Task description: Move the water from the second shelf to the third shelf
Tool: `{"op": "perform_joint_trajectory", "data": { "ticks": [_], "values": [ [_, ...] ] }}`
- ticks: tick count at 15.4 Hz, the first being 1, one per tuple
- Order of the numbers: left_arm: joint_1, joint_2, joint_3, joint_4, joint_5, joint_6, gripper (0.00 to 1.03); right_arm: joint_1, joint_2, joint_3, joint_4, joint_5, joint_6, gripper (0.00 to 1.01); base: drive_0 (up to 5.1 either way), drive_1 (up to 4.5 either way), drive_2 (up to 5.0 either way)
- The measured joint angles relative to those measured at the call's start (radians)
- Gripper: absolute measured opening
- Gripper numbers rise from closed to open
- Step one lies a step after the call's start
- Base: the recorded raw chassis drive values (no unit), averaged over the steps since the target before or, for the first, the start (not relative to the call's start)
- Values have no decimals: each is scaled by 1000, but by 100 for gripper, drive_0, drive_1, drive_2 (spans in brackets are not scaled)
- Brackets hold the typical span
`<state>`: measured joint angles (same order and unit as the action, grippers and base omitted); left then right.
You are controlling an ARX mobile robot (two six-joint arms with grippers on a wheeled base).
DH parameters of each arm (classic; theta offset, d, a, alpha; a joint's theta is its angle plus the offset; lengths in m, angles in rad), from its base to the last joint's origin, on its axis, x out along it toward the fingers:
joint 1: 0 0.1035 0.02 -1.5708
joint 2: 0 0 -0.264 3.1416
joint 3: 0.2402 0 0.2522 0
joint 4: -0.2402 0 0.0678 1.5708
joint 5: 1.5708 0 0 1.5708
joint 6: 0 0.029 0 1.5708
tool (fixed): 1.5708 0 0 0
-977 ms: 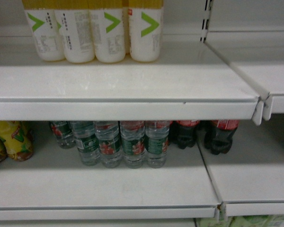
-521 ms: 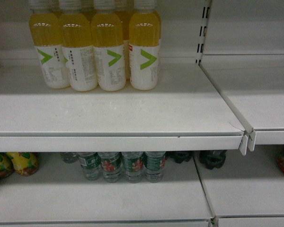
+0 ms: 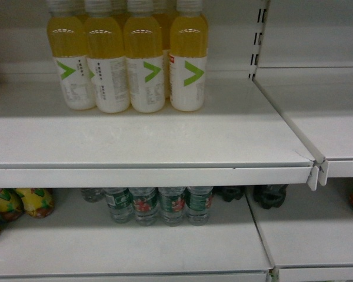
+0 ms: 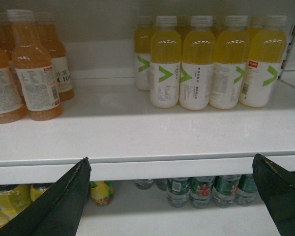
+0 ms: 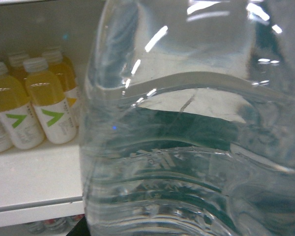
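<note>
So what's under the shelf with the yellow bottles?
Under that shelf stands a row of water bottles with green labels. Yellow-wrapped bottles sit to their left, dark bottles to their right. Their tops are hidden by the shelf edge.

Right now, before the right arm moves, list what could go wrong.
The clear ribbed plastic water bottle fills the right wrist view and hides the right claw, so the grip cannot be checked; it may slip. The yellow drink bottles with white green-chevron labels stand grouped on the white upper shelf; setting down close by could topple them. That shelf's front lip juts forward and might catch the bottle.
</note>
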<state>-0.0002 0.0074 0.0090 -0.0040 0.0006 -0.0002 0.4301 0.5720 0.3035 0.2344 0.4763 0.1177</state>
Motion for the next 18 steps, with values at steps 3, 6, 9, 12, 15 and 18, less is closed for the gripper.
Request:
{"op": "perform_joint_trajectory", "data": {
  "ticks": [3,6,9,12,15,18],
  "values": [
    [0,0,0,0,-1,0,98,1,0,0,-2,-2,0,42,-461,154,369],
    [0,0,0,-1,-1,0,98,1,2,0,-2,-5,0,42,-475,140,355],
    [0,0,0,0,-1,0,98,1,1,0,1,-5,0,42,-475,140,355],
    [0,0,0,2,-1,0,98,1,1,0,-1,-5,0,42,-490,251,251],
    [0,0,0,1,-1,0,98,1,-1,0,1,-5,0,42,-490,251,251],
    [0,0,0,2,-1,0,98,1,0,0,-3,-5,0,42,-490,251,251]
  ]
}}
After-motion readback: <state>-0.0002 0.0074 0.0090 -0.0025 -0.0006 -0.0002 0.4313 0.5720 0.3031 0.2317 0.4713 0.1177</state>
